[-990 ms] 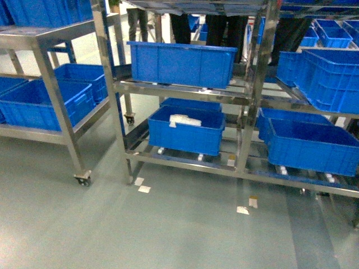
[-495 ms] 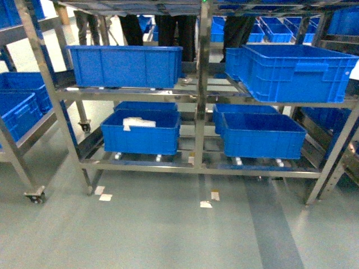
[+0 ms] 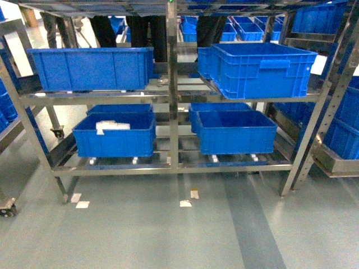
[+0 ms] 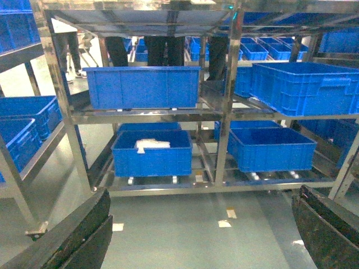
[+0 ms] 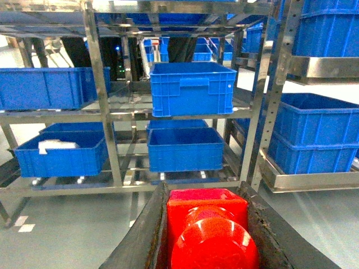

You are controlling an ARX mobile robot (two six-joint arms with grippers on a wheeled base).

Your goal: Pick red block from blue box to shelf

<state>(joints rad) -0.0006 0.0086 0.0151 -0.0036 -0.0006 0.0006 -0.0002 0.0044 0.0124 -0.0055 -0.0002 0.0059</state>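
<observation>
Head view: the shelf [image 3: 171, 89] carries four blue crates [image 3: 92, 67] (two per tier). Left wrist view: the left gripper [image 4: 202, 235] stands spread, holding nothing. Right wrist view: the right gripper [image 5: 207, 224] is clamped around one red block [image 5: 207, 232].

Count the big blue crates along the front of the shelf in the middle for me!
4 on the shelf: upper left crate, upper right crate, lower left crate holding something white, lower right crate. More crates peek out behind them, partly hidden.
</observation>
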